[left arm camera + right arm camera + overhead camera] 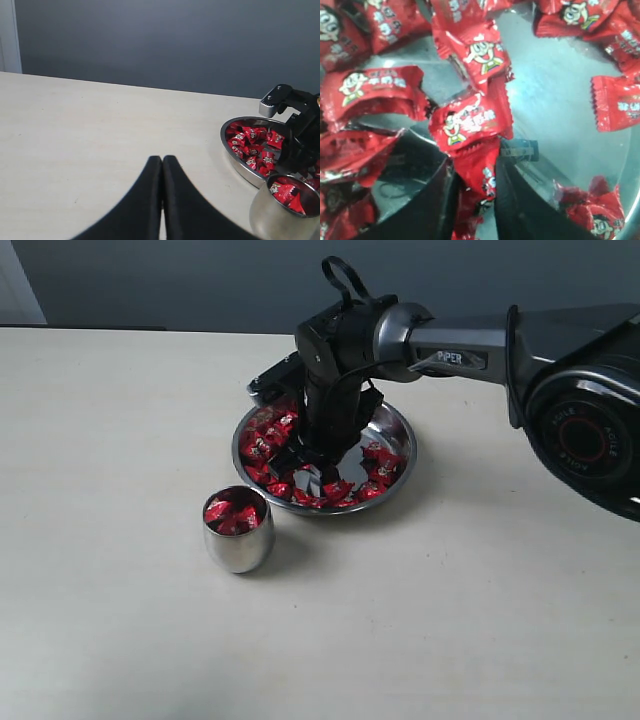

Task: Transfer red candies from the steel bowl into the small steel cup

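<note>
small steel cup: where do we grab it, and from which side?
Likely across its mid-wall, approaching level from the exterior view's lower left. The small steel cup stands upright, red candies sit high in its mouth, so no rim pinch, and the steel bowl crowds its upper-right side.

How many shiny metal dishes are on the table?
2. The wide steel bowl sits under the claw, with red candies inside. The small steel cup stands close beside it, nearer the camera, holding a few candies too. None looks hidden.
</note>
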You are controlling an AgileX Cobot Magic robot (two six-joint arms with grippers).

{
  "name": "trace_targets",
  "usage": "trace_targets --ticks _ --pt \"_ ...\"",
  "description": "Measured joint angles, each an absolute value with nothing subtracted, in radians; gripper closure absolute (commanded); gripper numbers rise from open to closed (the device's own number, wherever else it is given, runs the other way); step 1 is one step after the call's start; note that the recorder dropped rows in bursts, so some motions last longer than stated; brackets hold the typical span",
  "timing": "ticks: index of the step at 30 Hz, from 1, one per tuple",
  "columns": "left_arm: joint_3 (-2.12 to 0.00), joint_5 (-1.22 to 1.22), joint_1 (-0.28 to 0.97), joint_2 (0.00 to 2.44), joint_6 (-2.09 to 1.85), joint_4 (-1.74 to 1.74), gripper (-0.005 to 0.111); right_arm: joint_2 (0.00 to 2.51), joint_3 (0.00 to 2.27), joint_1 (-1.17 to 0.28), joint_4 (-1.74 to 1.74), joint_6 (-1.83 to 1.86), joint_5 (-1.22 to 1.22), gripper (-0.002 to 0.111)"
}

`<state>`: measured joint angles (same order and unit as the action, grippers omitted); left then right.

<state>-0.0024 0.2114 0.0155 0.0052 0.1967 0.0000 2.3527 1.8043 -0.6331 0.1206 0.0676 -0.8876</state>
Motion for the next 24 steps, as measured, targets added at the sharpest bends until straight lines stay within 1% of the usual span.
trace_targets --ticks 2,4,10,17,20,24 --pt "-0.002 0.211 0.015 0.005 0.197 0.0 0.106 2.353 1.804 -0.633 0.121 0.068 -0.888 0.106" --pt "-0.002 0.211 0.015 0.005 0.197 0.0 0.106 2.353 1.804 -0.633 0.123 0.07 -0.888 0.109" --pt "-0.002 0.211 0.015 0.005 0.197 0.0 0.106 2.329 1.804 -0.633 0.125 0.072 -0.905 0.109" --pt "-0.002 0.211 0.015 0.005 0.197 0.0 0.106 2.232 1.804 -0.633 0.108 0.072 -0.939 0.109" --pt "-0.002 0.211 0.015 0.005 0.197 0.0 0.106 2.2 1.804 -0.633 0.033 0.088 -0.967 0.109" --pt "-0.002 0.211 0.015 0.005 0.197 0.0 0.106 2.164 1.804 -0.633 -0.173 0.225 -1.021 0.107"
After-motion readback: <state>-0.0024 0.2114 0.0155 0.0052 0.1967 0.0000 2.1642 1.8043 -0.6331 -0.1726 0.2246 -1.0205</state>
